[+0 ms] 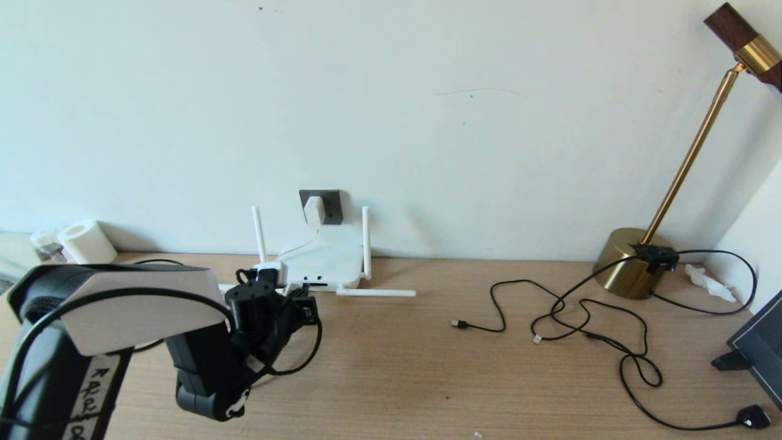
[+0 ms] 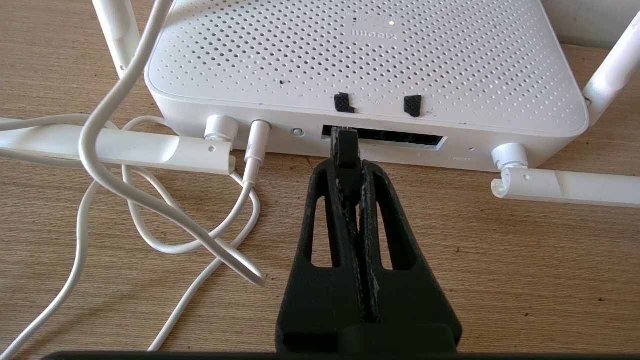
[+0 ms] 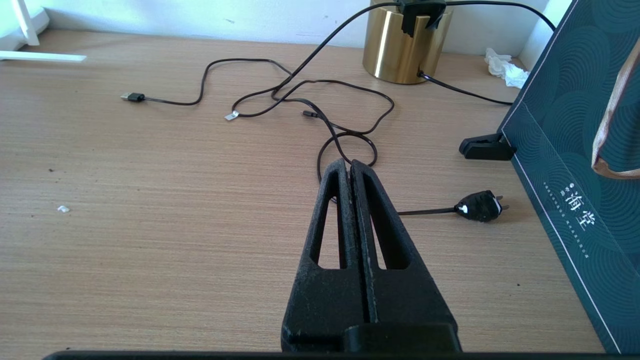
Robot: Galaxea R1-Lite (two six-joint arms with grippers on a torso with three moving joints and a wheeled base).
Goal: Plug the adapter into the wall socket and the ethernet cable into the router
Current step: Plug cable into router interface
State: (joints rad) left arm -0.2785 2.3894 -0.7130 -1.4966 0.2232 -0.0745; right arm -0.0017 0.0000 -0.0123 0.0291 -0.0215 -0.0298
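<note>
The white router (image 1: pixel 324 260) lies against the wall with its antennas spread. Behind it, the white adapter (image 1: pixel 314 211) sits in the dark grey wall socket (image 1: pixel 333 205), and its cord runs down to the router. My left gripper (image 2: pixel 350 167) is shut on the ethernet cable's connector (image 2: pixel 345 147). The connector's tip is at the dark port slot (image 2: pixel 400 137), at the end nearest the white power jack (image 2: pixel 257 140). The black ethernet cable (image 1: pixel 305 360) loops under my left wrist. My right gripper (image 3: pixel 348 165) hovers over the desk to the right, shut on nothing.
Thin black cables (image 1: pixel 580 311) sprawl across the right of the desk, ending in a black plug (image 1: pixel 754 417). A brass lamp (image 1: pixel 629 263) and a dark green box (image 1: pixel 760 342) stand at the right. A paper roll (image 1: pixel 85 241) sits far left. White cord (image 2: pixel 125 175) coils beside the router.
</note>
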